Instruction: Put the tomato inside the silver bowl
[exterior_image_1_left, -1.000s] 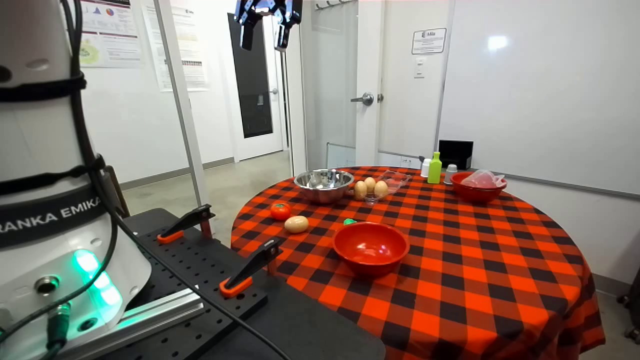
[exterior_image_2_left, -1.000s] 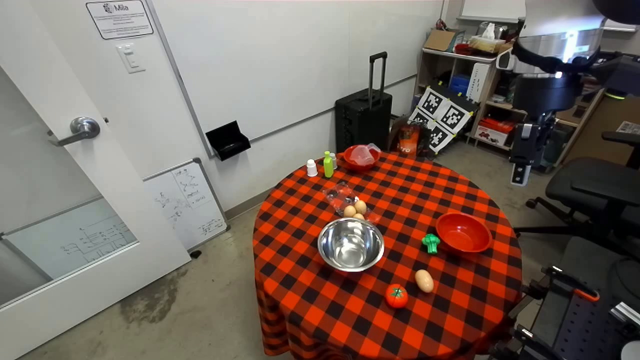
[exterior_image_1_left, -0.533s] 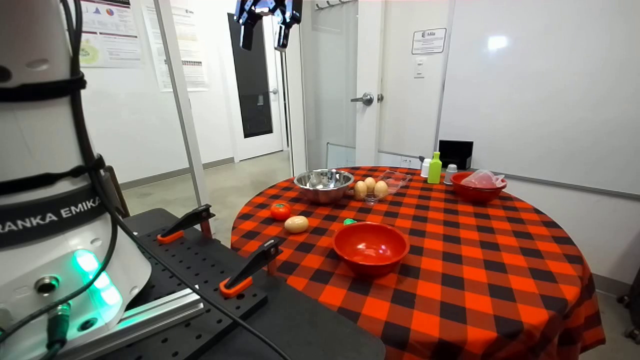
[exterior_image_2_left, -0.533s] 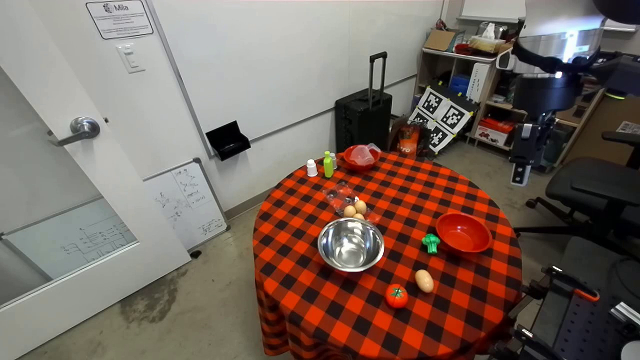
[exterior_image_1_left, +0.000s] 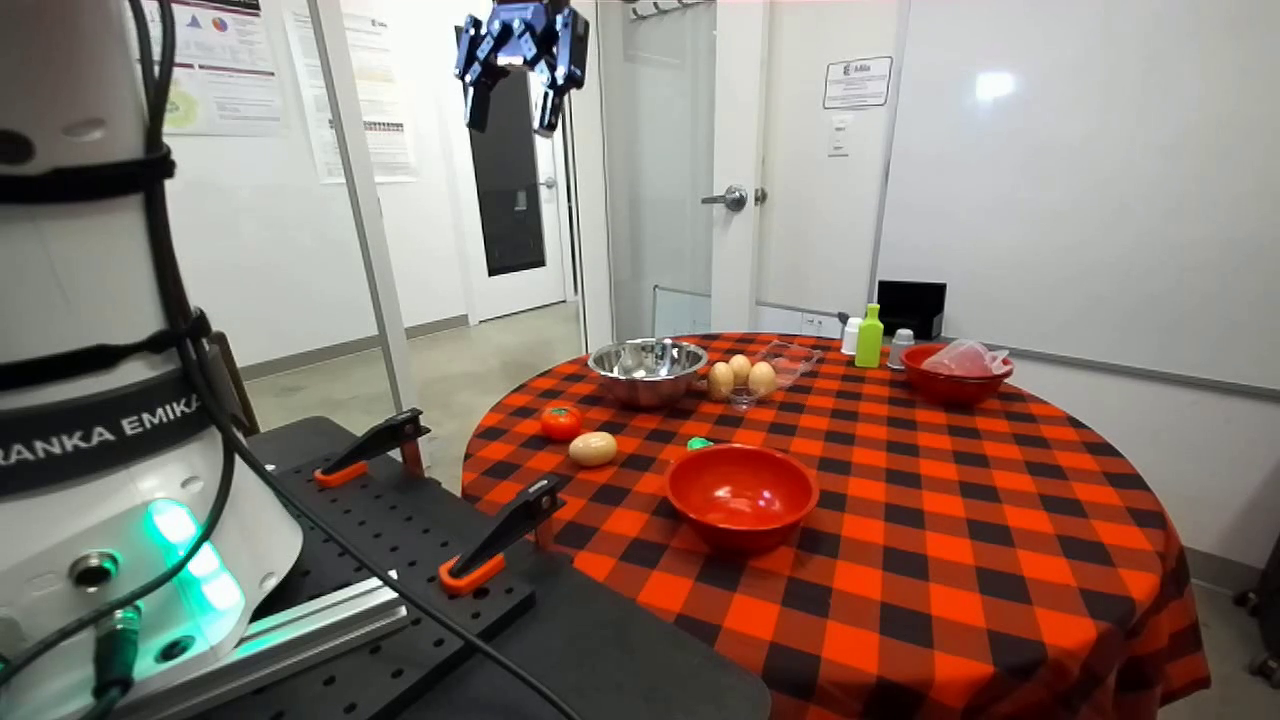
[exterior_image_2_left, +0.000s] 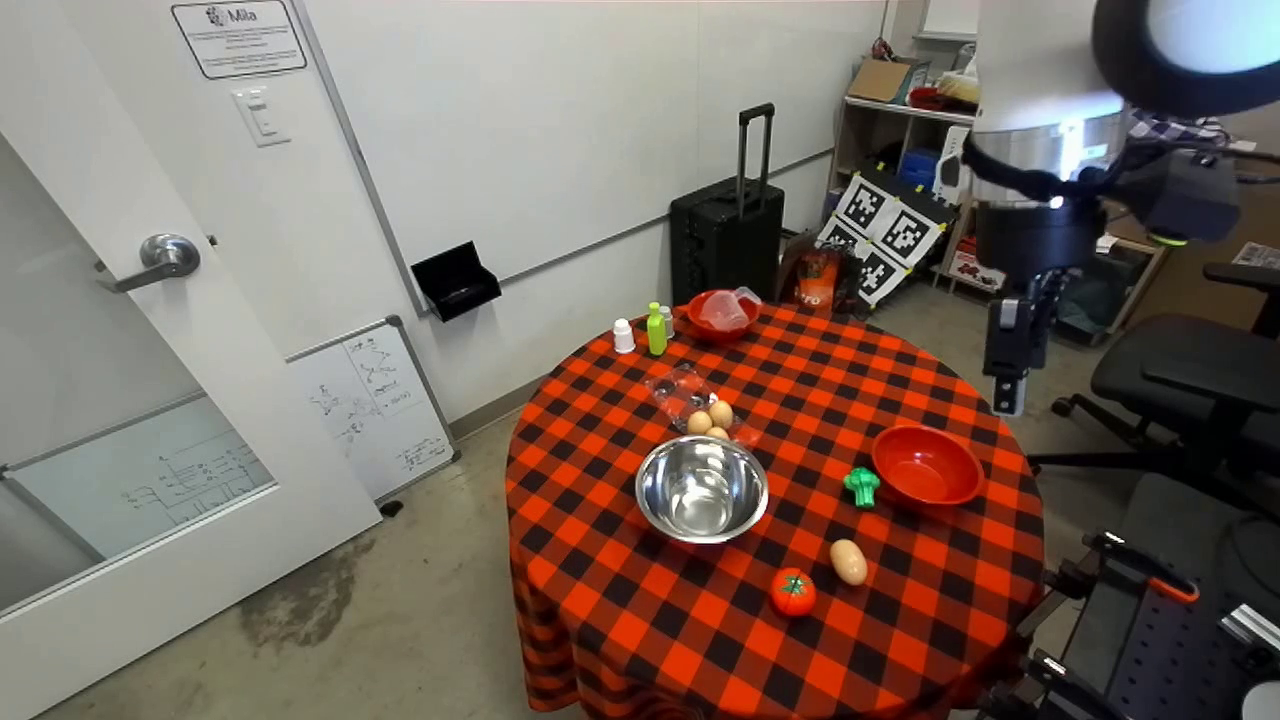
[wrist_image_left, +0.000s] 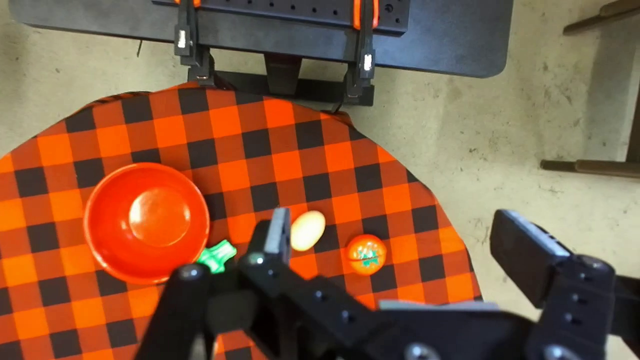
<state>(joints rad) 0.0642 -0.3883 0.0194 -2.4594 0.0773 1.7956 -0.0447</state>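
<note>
The red tomato with a green top (exterior_image_1_left: 561, 424) lies on the checked tablecloth near the table edge, beside a brown egg. It also shows in an exterior view (exterior_image_2_left: 793, 592) and in the wrist view (wrist_image_left: 367, 255). The shiny silver bowl (exterior_image_1_left: 648, 390) stands upright and empty near the tomato; it also shows in an exterior view (exterior_image_2_left: 700, 505). The wrist view does not show the silver bowl. My gripper (exterior_image_1_left: 512, 115) is open and empty, high above the table; it also shows in an exterior view (exterior_image_2_left: 1008, 395). In the wrist view the tomato appears between the spread fingers (wrist_image_left: 397, 235), far below.
The loose egg (exterior_image_2_left: 848, 562) lies close to the tomato. A red bowl (exterior_image_2_left: 928, 468) stands by a green broccoli piece (exterior_image_2_left: 861, 486). Several eggs (exterior_image_2_left: 700, 424) sit in a clear carton behind the silver bowl. Bottles (exterior_image_2_left: 656, 330) and another red bowl (exterior_image_2_left: 722, 318) stand farther back.
My gripper has moved down and a little to the left in both exterior views, after staying still between the two earlier moments. The tomato, bowls and eggs have not moved.
</note>
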